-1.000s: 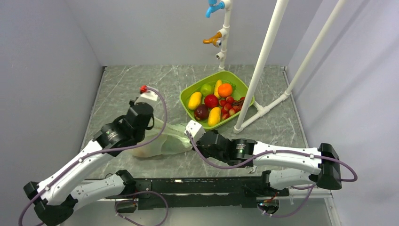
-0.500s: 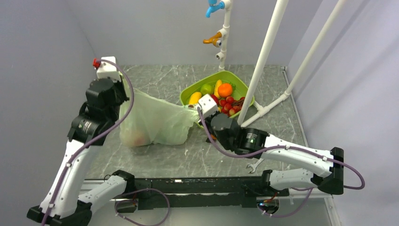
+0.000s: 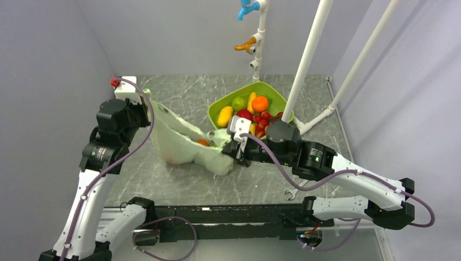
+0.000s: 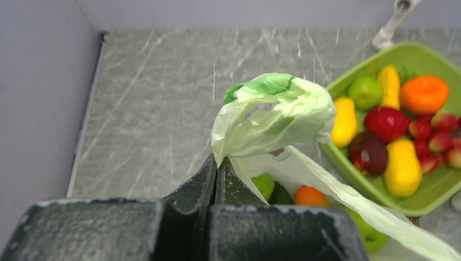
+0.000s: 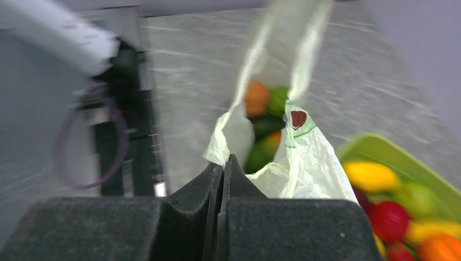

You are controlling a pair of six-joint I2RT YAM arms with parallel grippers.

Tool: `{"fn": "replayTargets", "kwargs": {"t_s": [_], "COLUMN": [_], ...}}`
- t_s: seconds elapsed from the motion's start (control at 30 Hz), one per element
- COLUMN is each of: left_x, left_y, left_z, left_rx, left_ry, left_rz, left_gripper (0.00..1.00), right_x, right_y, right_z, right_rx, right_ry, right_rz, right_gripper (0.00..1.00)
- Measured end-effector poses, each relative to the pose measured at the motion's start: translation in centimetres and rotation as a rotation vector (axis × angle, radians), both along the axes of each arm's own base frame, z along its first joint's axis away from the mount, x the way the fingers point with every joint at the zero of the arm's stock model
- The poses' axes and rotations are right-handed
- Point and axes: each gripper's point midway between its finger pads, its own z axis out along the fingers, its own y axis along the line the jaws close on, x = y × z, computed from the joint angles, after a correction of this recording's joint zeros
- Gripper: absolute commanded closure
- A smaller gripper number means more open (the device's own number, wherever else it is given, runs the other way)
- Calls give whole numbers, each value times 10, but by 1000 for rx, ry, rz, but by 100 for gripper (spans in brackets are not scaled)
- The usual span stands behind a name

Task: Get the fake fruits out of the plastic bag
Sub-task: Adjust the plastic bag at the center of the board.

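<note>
bag (image 3: 185,144) thin, crinkled, translucent (glossy round fruits (image 4: 310,194) inside) | left gripper (image 4: 216,163) pinched on its film | right gripper (image 5: 224,163) likewise

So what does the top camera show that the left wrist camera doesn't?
Only the top view shows the right gripper shut on the plastic bag, plus the white pipe frame and the taps. Only the left wrist view shows the left gripper pinching a bag handle close up, and green and dark fake fruits inside. Both show the bag held open, an orange fruit in it, and the green tray of fruit.
</note>
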Motion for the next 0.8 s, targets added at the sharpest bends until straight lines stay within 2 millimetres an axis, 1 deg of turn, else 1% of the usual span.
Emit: {"fn": "replayTargets", "kwargs": {"t_s": [0.03,0.07,0.1,0.13,0.17,0.2,0.23,0.27,0.33,0.37,0.4,0.43,0.47,0.5,0.6,0.63,0.7,0.73,0.8], "left_x": [-4,-7,-10,-13,-16,-18,-20,-22,-26,-29,-31,-33,-34,-36,-38,-38,-37,-37,-37], "left_y": [0,0,0,1,1,2,2,3,4,4,4,4,4,3,1,1,1,1,1], "left_z": [-12,-22,-33,-44,-50,-55,-60,-61,-61,-59,-57,-55,-54,-53,-51,-51,-52,-53,-55], "left_rx": [1,4,7,12,15,17,18,18,16,14,11,9,7,5,0,3,6,8,10], "left_ry": [18,34,51,72,83,90,96,96,87,81,72,66,61,58,48,49,54,58,67], "left_rz": [-7,-11,-13,-13,-13,-13,-13,-12,-13,-14,-16,-19,-23,-29,-42,-44,-46,-47,-46], "left_gripper": [100,100,100,100,100,100,100,100,100,100,100,100,100,100,100,100,100,100,100], "right_x": [-18,-30,-45,-60,-75,-85,-95,-103,-111,-112,-112,-110,-106,-101,-90,-87,-84,-82,-77], "right_y": [7,11,19,26,34,38,45,50,53,53,53,53,55,59,75,78,81,80,77], "right_z": [-3,-7,-17,-30,-46,-58,-77,-96,-127,-136,-140,-140,-134,-122,-65,-42,-4,9,27], "right_rx": [19,22,18,3,-20,-43,-82,-123,-195,-222,-237,-249,-249,-237,-133,-84,3,33,72], "right_ry": [45,78,127,182,241,288,348,409,503,536,554,566,565,553,486,457,407,387,362], "right_rz": [95,157,229,296,359,397,434,455,459,448,434,415,396,382,384,392,404,397,370], "right_gripper": [100,100,100,95,86,74,62,52,37,31,25,21,18,14,4,1,0,0,1]}}
